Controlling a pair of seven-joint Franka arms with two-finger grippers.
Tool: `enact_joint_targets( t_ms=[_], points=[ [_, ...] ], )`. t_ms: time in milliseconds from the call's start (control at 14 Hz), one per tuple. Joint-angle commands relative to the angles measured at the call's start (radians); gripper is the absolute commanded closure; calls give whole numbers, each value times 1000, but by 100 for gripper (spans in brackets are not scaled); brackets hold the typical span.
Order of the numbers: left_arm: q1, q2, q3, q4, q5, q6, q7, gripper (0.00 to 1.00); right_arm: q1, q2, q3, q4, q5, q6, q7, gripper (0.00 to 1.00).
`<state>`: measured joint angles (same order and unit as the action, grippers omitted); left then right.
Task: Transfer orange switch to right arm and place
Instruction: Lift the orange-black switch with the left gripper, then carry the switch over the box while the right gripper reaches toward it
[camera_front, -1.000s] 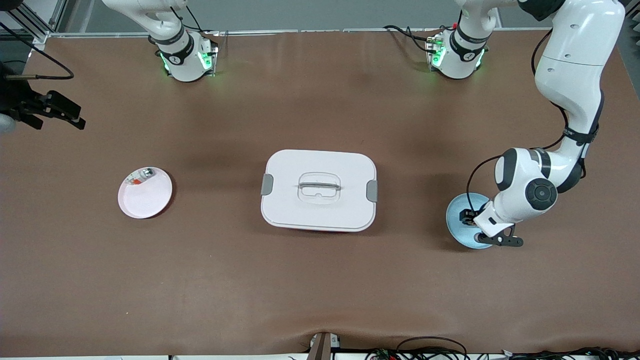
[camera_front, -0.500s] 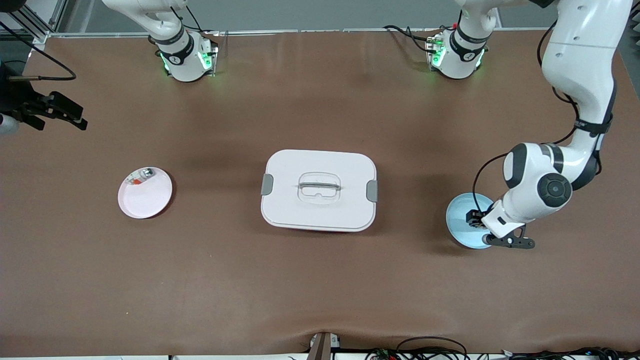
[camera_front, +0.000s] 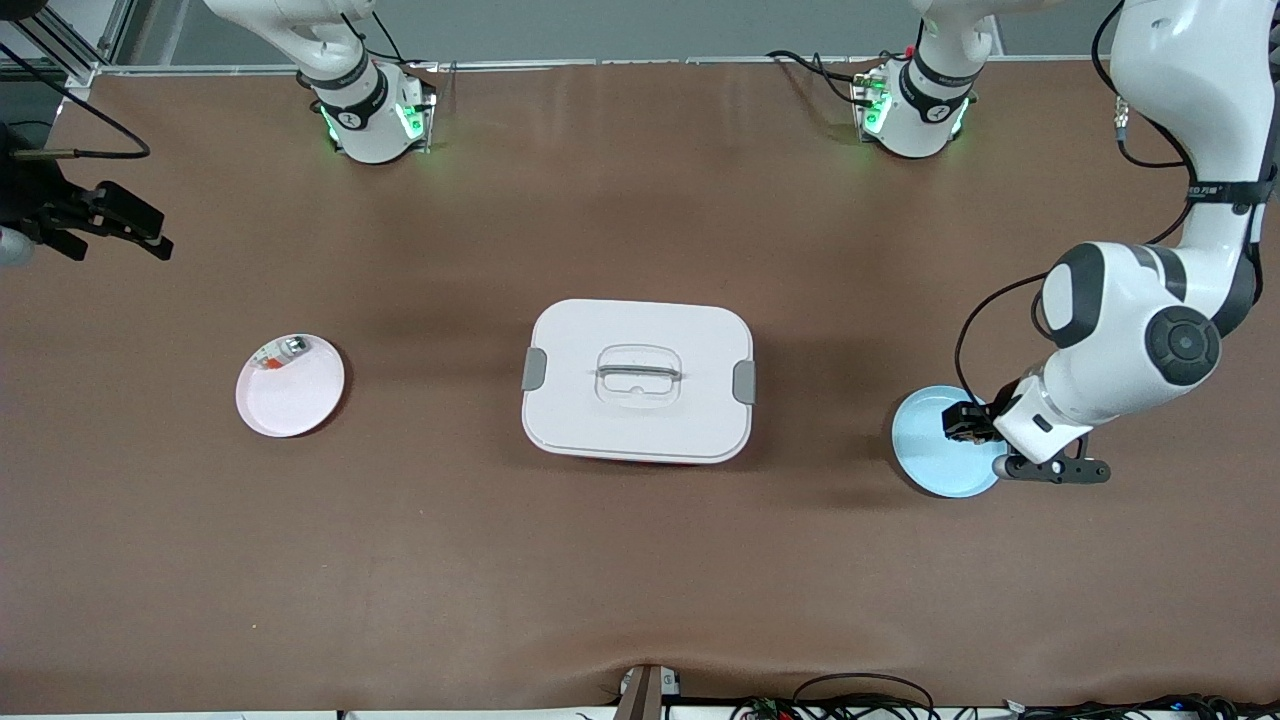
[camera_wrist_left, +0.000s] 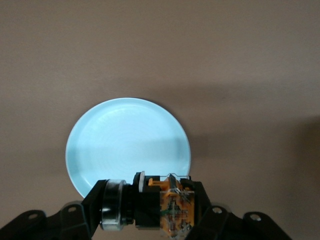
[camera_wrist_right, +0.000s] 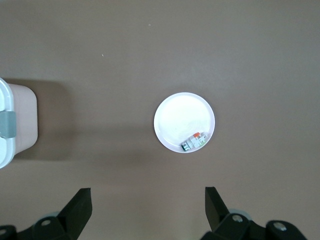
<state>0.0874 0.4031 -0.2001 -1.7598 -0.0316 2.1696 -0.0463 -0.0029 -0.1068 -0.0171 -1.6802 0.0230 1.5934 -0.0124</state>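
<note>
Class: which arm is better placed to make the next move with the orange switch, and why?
Left. Its claw is shut on the switch, lifted above the blue plate. The right claw waits open, away at its end of the table.

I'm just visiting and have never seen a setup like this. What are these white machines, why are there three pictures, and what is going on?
These are two robot arms bolted to a brown table, each ending in a two-finger gripper. One picture looks down from a high camera facing them; the other two come from cameras on each arm's wrist.

On the table sit a white lidded box in the middle, a pink plate toward the right arm's end with a small silver-white piece in it, and a blue plate toward the left arm's end.

The left gripper is over the blue plate's edge, shut on the orange switch, a tiny black and orange block. The right gripper waits high above the pink plate, fingers open, holding nothing.
</note>
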Motion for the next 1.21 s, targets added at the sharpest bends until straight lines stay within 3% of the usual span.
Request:
enact_joint_targets(
  t_ms=[0,429,571,786,1000,1143],
  points=[
    [3,-32,-28,41,-57,-83,-62,100,67,6,20,40,-5,-41,6,0],
    [0,-30,-160,134,-70,-146,-415,100,251,6,23,50,-18,-102,14,0],
    [0,-30,-217,146,-89,-145,-547,100,328,10,25,50,-66,-102,17,0],
    [-29,-8,-292,201,-140,-145,-824,100,447,44,25,47,-77,-93,220,0],
    [-133,43,-297,266,-154,-145,-1054,100,546,81,25,34,-52,-32,305,0],
    [-201,94,-297,325,-165,-136,-1185,100,572,82,25,-2,21,46,380,0]
  ],
)
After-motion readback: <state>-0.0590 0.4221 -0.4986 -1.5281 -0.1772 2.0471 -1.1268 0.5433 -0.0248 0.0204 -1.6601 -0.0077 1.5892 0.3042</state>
